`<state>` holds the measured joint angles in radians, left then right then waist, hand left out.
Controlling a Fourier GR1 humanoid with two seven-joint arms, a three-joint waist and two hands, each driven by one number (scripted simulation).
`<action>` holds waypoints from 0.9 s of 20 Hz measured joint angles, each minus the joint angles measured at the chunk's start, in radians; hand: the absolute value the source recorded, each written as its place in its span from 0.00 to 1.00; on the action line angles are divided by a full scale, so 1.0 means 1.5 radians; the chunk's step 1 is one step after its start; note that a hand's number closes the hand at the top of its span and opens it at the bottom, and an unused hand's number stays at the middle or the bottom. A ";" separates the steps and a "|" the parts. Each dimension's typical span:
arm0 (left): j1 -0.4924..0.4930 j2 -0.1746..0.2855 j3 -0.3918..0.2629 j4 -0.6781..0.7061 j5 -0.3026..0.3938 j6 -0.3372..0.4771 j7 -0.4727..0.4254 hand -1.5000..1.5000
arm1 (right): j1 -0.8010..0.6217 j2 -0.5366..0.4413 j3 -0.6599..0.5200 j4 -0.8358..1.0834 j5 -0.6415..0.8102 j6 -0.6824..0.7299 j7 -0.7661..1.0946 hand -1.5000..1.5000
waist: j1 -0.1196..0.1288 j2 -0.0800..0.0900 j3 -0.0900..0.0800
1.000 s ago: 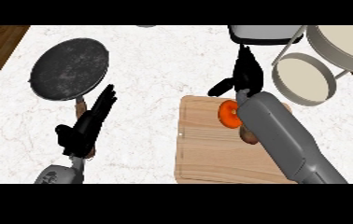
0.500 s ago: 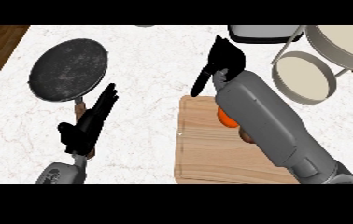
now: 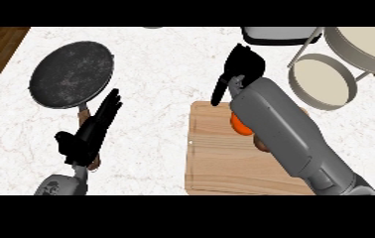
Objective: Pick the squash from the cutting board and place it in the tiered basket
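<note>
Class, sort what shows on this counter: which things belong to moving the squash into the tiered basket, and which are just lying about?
Belong to the job: squash, cutting board, tiered basket, right hand.
Just lying about: frying pan, grey object at the top edge, left hand resting open at lower left.

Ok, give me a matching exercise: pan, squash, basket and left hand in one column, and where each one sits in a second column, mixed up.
Things:
1 pan
2 squash
3 basket
4 left hand

Places:
A on the board, partly hidden by the right forearm
B far right of the view
C lower left, open, fingers up
D upper left of the counter

Pairs: 1-D, 2-A, 3-B, 4-C
</note>
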<state>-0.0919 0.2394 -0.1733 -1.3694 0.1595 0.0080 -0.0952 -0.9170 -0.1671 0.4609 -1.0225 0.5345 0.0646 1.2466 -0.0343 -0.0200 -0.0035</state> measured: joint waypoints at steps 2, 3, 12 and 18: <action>0.007 -0.002 -0.001 0.001 -0.003 0.001 -0.006 0.50 | 0.013 0.001 -0.010 0.008 0.006 0.007 0.002 0.00 | -0.001 0.000 0.000; 0.010 -0.002 0.000 0.001 -0.003 0.001 -0.008 0.50 | 0.020 0.003 -0.015 0.010 0.010 0.009 0.002 0.00 | -0.001 0.000 0.000; -0.012 -0.008 0.004 0.018 -0.011 -0.001 -0.007 0.50 | 0.094 0.033 -0.051 -0.021 0.073 0.012 0.005 0.00 | 0.003 0.005 0.001; -0.011 -0.012 0.004 0.014 -0.013 -0.003 -0.005 0.50 | 0.159 0.041 -0.078 -0.048 0.114 0.015 0.005 0.00 | 0.006 0.006 0.001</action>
<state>-0.1077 0.2208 -0.1673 -1.3478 0.1404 0.0035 -0.1024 -0.6789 -0.1055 0.3434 -1.0951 0.7053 0.0878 1.2536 -0.0261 -0.0110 -0.0016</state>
